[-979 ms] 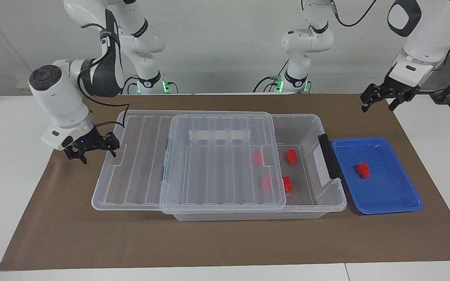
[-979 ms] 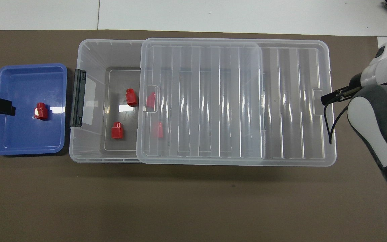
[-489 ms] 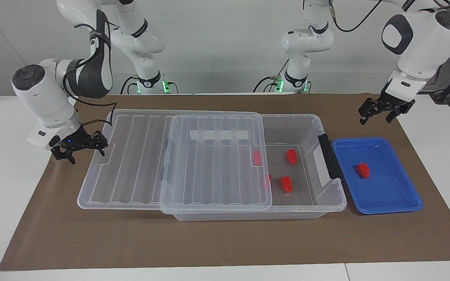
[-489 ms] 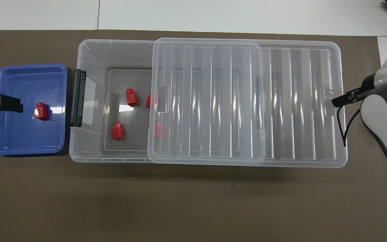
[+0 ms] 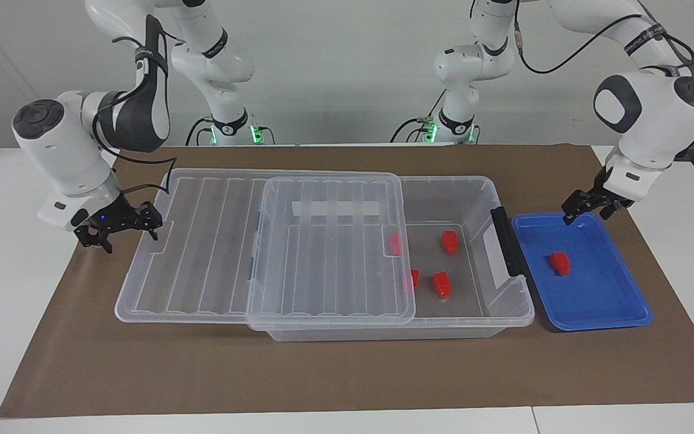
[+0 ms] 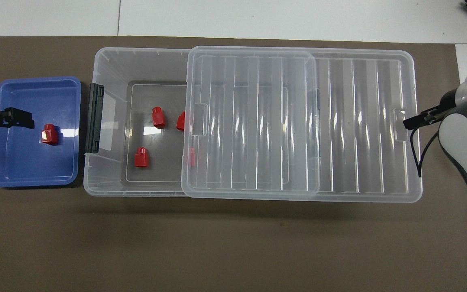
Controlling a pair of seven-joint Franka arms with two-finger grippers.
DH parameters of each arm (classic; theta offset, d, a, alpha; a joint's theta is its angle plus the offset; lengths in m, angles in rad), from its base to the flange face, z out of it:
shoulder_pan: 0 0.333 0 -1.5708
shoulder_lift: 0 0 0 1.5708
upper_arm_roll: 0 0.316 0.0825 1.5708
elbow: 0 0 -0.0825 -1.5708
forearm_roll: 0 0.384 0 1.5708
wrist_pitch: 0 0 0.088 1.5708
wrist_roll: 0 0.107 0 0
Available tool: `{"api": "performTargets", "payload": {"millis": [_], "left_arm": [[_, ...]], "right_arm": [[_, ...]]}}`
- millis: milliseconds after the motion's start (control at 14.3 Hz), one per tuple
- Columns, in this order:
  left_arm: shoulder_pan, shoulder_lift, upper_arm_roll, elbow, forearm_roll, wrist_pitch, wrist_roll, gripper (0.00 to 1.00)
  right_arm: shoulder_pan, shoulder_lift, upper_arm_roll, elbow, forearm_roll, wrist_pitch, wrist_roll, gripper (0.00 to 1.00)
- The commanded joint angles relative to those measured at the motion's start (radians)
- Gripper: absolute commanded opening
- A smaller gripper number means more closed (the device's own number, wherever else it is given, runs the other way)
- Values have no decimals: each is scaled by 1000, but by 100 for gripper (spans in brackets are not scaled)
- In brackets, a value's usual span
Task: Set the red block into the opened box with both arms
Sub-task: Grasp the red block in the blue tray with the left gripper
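Observation:
One red block (image 5: 559,263) (image 6: 49,134) lies in the blue tray (image 5: 600,325) (image 6: 22,162). The clear box (image 5: 491,199) (image 6: 108,56) holds several more red blocks, some under the lid. Its ribbed lid (image 5: 214,253) (image 6: 359,121) is slid far off toward the right arm's end and overhangs the box. My right gripper (image 5: 124,232) (image 6: 410,121) is open at the lid's end tab. My left gripper (image 5: 588,211) (image 6: 14,118) hangs open over the tray's corner beside the red block, with nothing in it.
The box's black handle bar (image 5: 506,241) (image 6: 94,117) faces the tray, which sits close against that end. A brown mat (image 5: 347,374) covers the table under everything. The box's uncovered part is at the tray's end.
The right gripper has pulled the lid farther toward the right arm's end, uncovering more of the box. The left gripper has come down from beside the mat to over the tray.

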Motion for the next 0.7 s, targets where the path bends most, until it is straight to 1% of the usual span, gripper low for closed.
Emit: {"api": "performTargets", "payload": {"millis": [0, 210, 350, 419, 489, 629], "left_arm": [[28, -9, -5, -108, -9, 134, 10, 100], [24, 48, -5, -119, -9, 189, 36, 100], [24, 51, -5, -125, -9, 211, 36, 100], [28, 52, -5, -134, -9, 225, 38, 100], [28, 65, -5, -150, -9, 272, 39, 100], [16, 112, -5, -179, -11, 385, 34, 100]], "right_arm": [[-23, -3, 8, -7, 4, -11, -40, 100], [-18, -8, 8, 4, 4, -24, -29, 100], [-12, -29, 8, 2, 6, -49, 0, 100], [-5, -45, 10, 1, 4, -67, 43, 100], [-1, -61, 10, -1, 6, -84, 93, 100], [32, -95, 10, -7, 6, -110, 176, 100]]}}
